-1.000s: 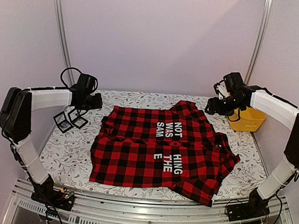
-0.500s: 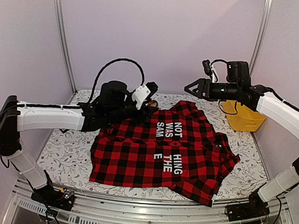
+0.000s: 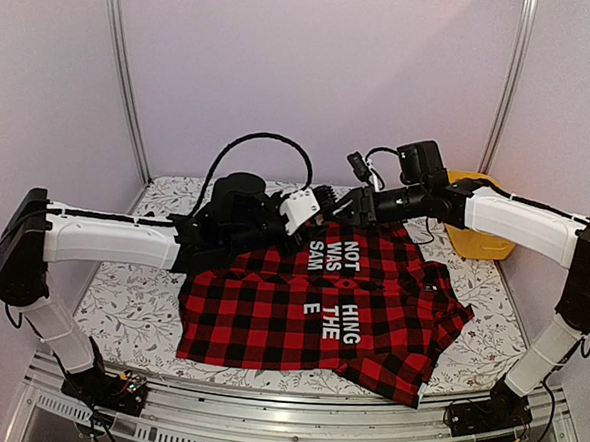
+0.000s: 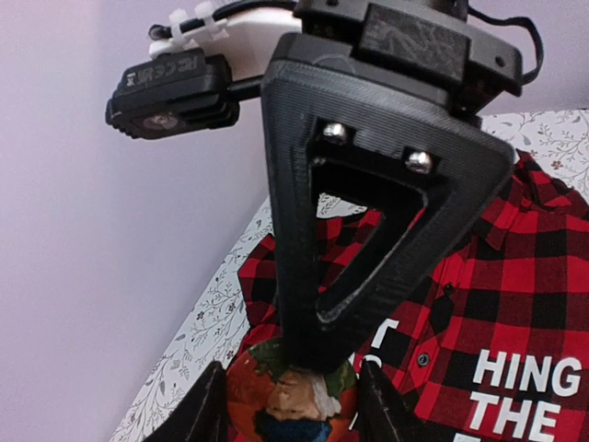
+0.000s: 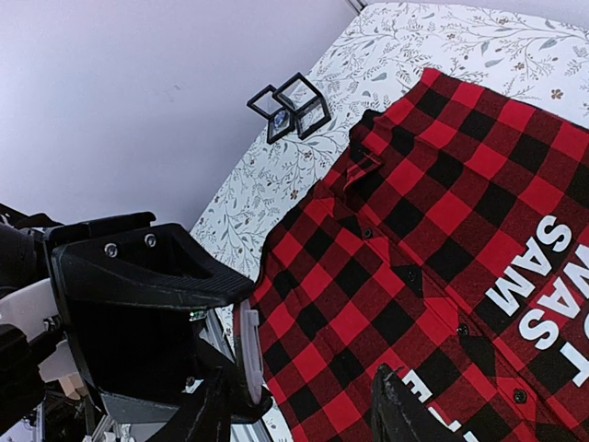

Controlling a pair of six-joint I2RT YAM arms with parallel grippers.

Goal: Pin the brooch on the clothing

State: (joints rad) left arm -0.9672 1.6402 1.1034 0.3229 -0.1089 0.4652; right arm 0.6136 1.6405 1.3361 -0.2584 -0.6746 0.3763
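**Brooch at mid-air handoff, pinning not started**

Left end effector (image 4: 287,416): partly closed and clamped on the round painted brooch (image 4: 293,398), an orange, green and white disc. It holds the brooch in the air above the middle of the shirt.

Right end effector (image 5: 304,416): jaws apart, nothing gripped, nosed in tip-to-tip with the left one. In the left wrist view, one of its black triangular fingers (image 4: 368,230) sits on top of the brooch. In the right wrist view the brooch is edge-on, just inside one finger. It's probably touching on that side, but the view is too tight to be sure.

Below them, the red-and-black checked flannel shirt with white block letters (image 3: 270,300) lies spread flat on the floral-print tabletop (image 3: 120,291). Its collar points to the right and neither arm touches it.

Further out, a yellow bin (image 3: 494,243) sits at the far right behind the right arm. Two black wire-frame cube stands (image 5: 290,106) sit on the tabletop near the shirt's far left corner.

Progress, my read:
- Done: the brooch is off the tabletop and over the garment.
- Left: sort out which arm ends up holding it (this looks like a handover or regrasp), lower it to the fabric, push the pin through, fasten and release.
- Nothing is on the shirt yet.
- The pin side of the brooch isn't visible, so I can't say whether the clasp is open.
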